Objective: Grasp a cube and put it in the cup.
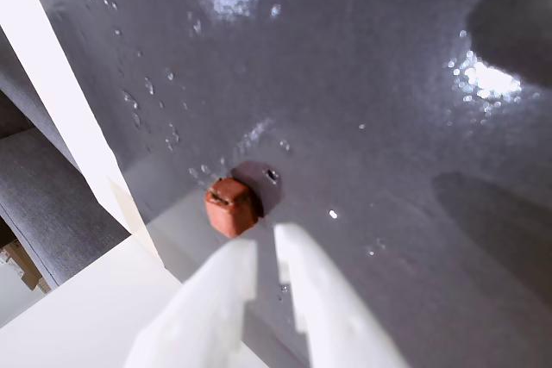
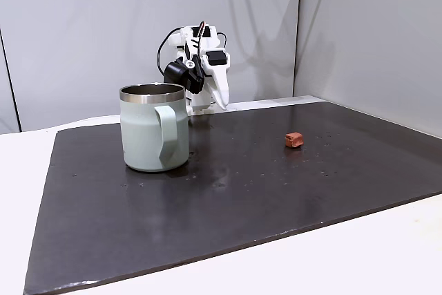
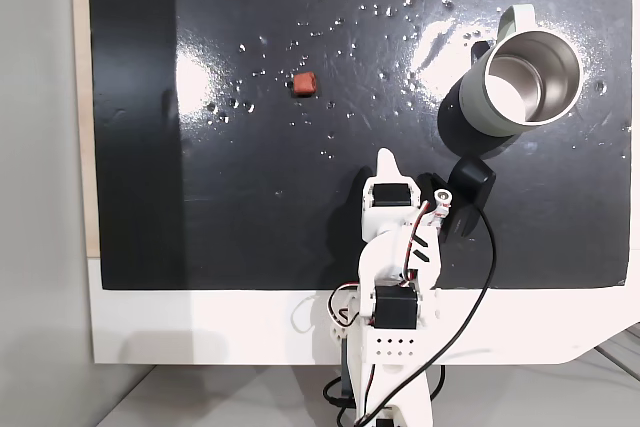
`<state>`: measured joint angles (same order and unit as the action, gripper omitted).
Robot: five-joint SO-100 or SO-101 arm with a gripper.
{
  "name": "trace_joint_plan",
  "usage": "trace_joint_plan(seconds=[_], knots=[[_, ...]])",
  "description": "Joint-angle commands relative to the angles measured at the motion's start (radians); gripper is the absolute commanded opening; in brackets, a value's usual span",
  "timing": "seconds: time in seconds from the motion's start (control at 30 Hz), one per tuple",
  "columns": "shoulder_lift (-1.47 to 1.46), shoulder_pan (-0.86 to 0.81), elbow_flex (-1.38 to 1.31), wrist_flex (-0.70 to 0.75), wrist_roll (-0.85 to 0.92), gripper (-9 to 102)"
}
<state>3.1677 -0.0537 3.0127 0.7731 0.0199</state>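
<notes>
While the arm sits folded back near its base, the step in hand looks to me like the reach toward the cube (image 2: 293, 139), and doing it well means opening the claw (image 1: 266, 243) wider first. In the wrist view its two white fingers (image 1: 226, 277) stand only a narrow gap apart with nothing between them, so I would call it empty and nearly closed. That gap looks slimmer than the cube, so the fingers should spread before they descend, then come down to straddle the block and close on its flat sides rather than a corner. Such a small piece could skid on the glossy dark tabletop (image 2: 276, 191) if one finger nudges it early. In the wrist view the cube (image 1: 230, 205) lies just beyond the fingertips and a little to the left of the gap, not touching either finger, so the approach needs a slight leftward correction as well as a forward reach. In the fixed view from above, the cube (image 3: 303, 82) rests on the tabletop well apart from the claw (image 3: 386, 159), farther out and to its left, while the cup (image 3: 530, 77) stands upright off to the right, its steel mouth open. The side-on fixed view shows the cup (image 2: 155, 127) standing alone, well clear of the cube.
</notes>
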Motion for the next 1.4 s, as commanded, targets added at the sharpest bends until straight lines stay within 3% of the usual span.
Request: trace_joint_plan(seconds=[0.0, 0.53, 0.8, 1.37], knots=[[0.011, 0.031, -0.008, -0.029, -0.002, 0], [0.011, 0.021, -0.011, -0.026, -0.005, 0], [-0.02, 0.035, -0.215, 0.095, 0.014, 0], [-0.879, 0.074, -0.951, 0.106, -0.023, 0]])
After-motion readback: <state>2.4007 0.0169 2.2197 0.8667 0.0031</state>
